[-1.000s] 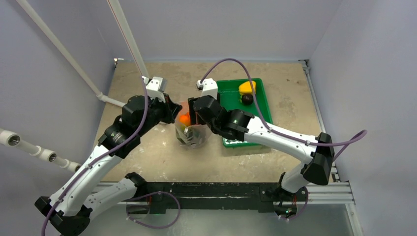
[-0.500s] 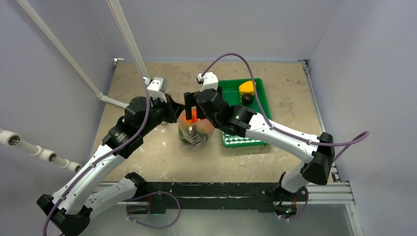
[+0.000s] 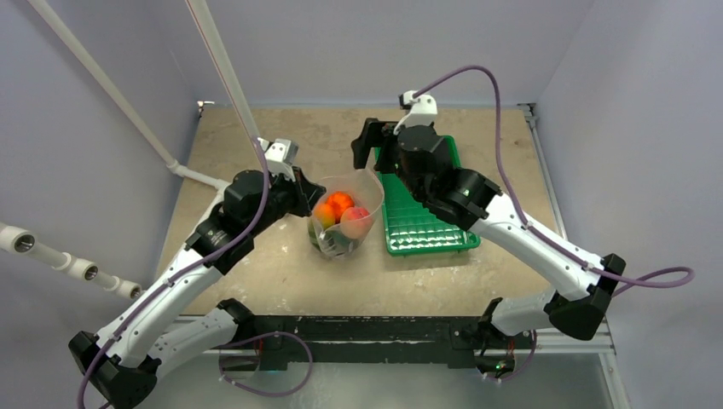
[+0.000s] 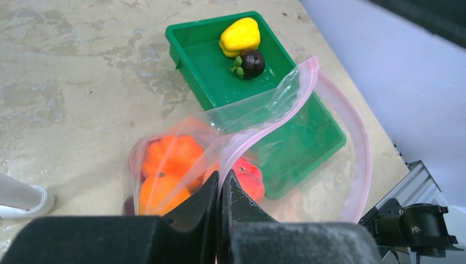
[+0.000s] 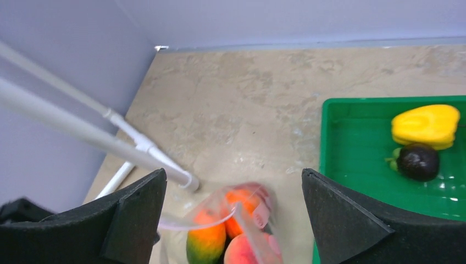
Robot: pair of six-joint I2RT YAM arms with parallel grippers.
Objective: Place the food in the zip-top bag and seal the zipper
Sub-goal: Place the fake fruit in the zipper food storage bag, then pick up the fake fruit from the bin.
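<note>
My left pincer (image 4: 220, 179) is clenched on the pinkish zipper strip (image 4: 258, 133) of the clear crinkly plastic zip-top bag (image 3: 371, 192). It pinches one lip and holds the mouth up, so the bag gapes toward the ribbed green plastic tray (image 3: 422, 234). The bag stands on the mottled beige table (image 3: 315, 141), just beside the tray's left side, and its other lip bows out wide toward the tray. My right pincer (image 5: 233, 175) is released, its jaws spread wide with nothing between them. It hangs over the table near the tray's far-left corner, apart from the bag.

Several pieces of food are already in the bag: two round orange toy fruits (image 4: 170, 157), a red peach-like toy (image 4: 248, 180) and, in the right wrist view, a green-and-orange piece low down. Two are not yet bagged. The yellow toy pepper (image 4: 240, 36) and the dark purple toy mangosteen (image 4: 253, 63) lie touching each other at the far end of the tray.

I judge the loading to be more than half done. What is left is to carry those two over and drop them through the mouth I am holding open. After that the zipper, now wide apart, has to be pressed shut along its whole length.
</note>
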